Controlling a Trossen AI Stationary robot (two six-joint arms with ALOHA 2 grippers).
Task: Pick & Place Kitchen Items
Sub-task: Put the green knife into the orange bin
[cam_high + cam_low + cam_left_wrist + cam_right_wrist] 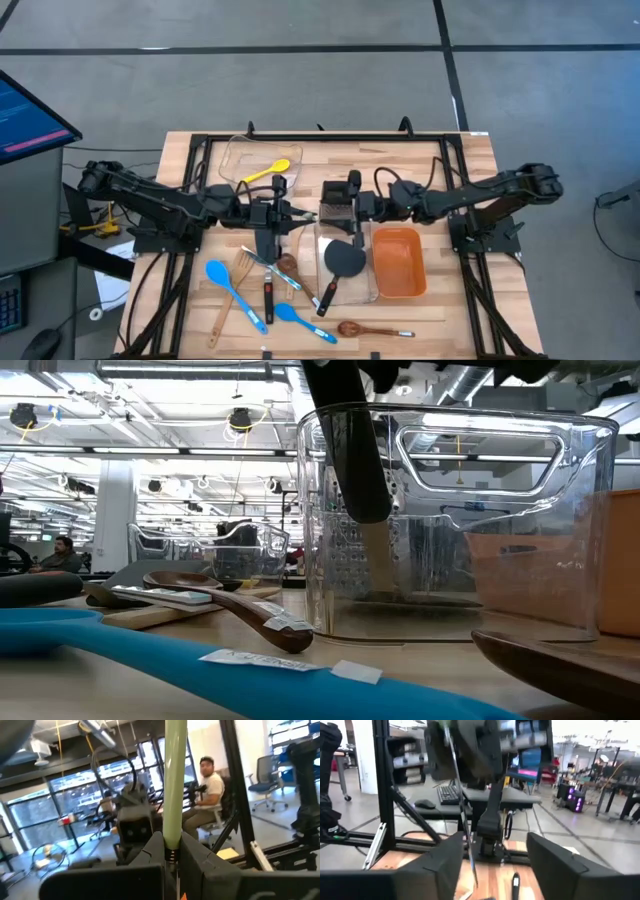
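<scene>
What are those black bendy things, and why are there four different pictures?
Those are two robot arms at a wooden table. One picture looks down from above, one peeks across the tabletop, two come from cameras on the arms' wrists. On the table lie blue spoons, a wooden spoon and an orange tub; a yellow spoon sits in a clear tub. The left tool pinches a pale green handle. The right tool is open, holding nothing.
</scene>
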